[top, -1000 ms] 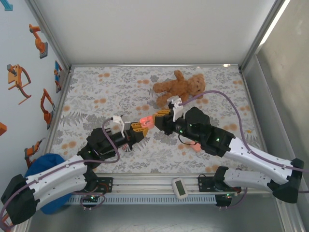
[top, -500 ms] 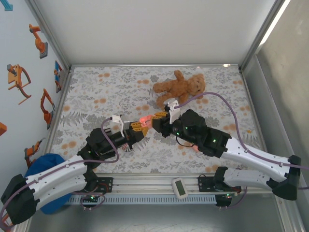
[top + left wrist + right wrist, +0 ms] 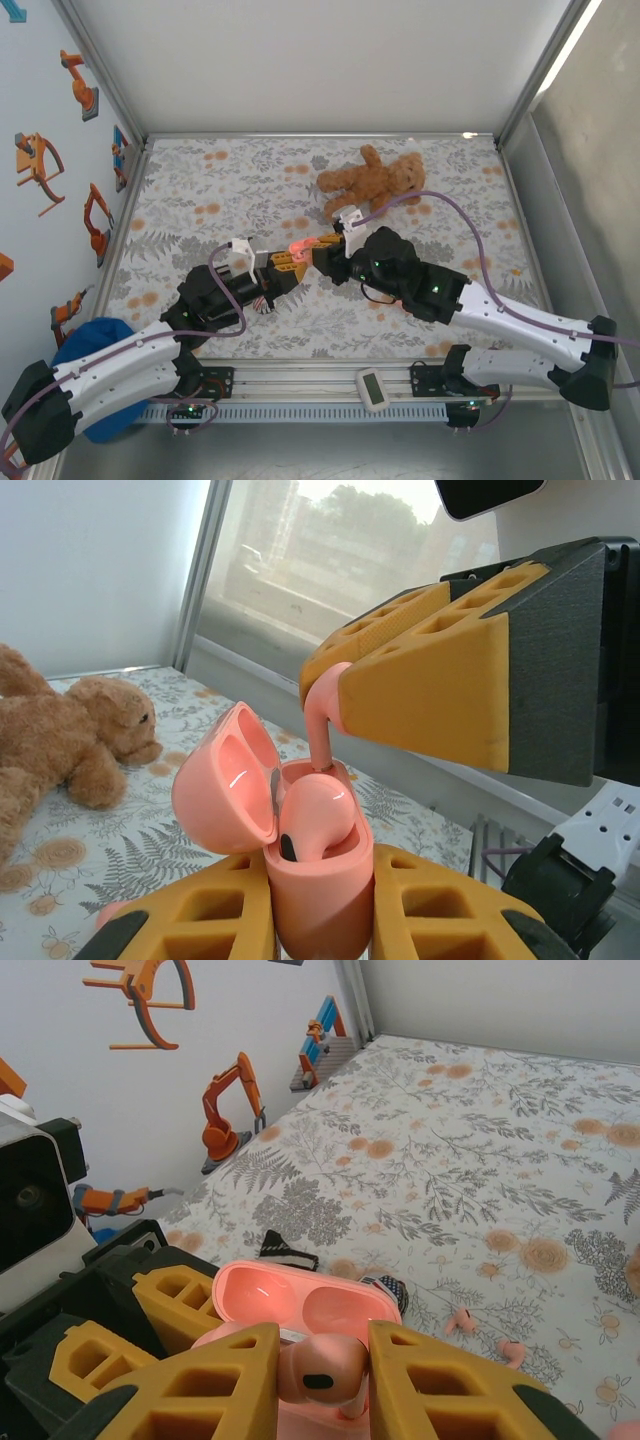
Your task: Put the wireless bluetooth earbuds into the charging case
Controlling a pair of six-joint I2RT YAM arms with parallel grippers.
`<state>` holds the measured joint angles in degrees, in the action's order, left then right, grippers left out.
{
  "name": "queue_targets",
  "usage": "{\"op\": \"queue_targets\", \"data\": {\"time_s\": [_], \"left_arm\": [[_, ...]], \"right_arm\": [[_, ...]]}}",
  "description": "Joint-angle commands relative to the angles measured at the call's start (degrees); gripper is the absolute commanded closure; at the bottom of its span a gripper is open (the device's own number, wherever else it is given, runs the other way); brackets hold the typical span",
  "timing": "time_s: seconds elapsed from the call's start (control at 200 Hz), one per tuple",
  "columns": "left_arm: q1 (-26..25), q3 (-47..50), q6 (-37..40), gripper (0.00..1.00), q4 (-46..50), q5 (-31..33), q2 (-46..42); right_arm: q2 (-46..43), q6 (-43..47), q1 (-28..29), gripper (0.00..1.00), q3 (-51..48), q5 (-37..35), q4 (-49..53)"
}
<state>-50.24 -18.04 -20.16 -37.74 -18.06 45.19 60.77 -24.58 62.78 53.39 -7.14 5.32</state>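
Observation:
My left gripper [image 3: 288,262] [image 3: 318,905] is shut on a salmon-pink charging case [image 3: 318,880], held upright with its lid [image 3: 225,780] hinged open. My right gripper [image 3: 322,250] [image 3: 320,1385] meets it from the right, shut on one pink earbud [image 3: 322,1375]. That earbud's thin stem [image 3: 320,715] points down from the yellow fingers [image 3: 430,695]. Its rounded head [image 3: 315,815] is held above the case's open top. From the right wrist, the open case [image 3: 300,1310] lies just beyond the held earbud. Two loose earbuds [image 3: 462,1320] [image 3: 512,1352] lie on the floral cloth.
A brown teddy bear [image 3: 370,180] [image 3: 70,740] lies at the back, just beyond the grippers. Small dark patterned scraps [image 3: 283,1250] [image 3: 385,1288] lie on the cloth under the case. A blue object [image 3: 95,345] sits by the left arm, and a white device [image 3: 372,388] lies on the front rail.
My right arm has come down a little, keeping its earbud at the case in the left gripper. The left arm has stayed put.

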Motion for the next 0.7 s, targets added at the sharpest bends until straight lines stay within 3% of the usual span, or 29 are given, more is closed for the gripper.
{"op": "queue_targets", "data": {"time_s": [0.0, 0.691], "left_arm": [[-0.3, -1.8, -0.7, 0.9, -2.4, -1.0, -0.5], [-0.3, -1.8, -0.4, 0.9, -2.6, 0.8, -1.4]], "right_arm": [[0.1, 0.6, 0.5, 0.74, 1.0, -1.6, 0.0], [1.3, 0.2, 2.1, 0.7, 1.4, -2.9, 1.1]]}}
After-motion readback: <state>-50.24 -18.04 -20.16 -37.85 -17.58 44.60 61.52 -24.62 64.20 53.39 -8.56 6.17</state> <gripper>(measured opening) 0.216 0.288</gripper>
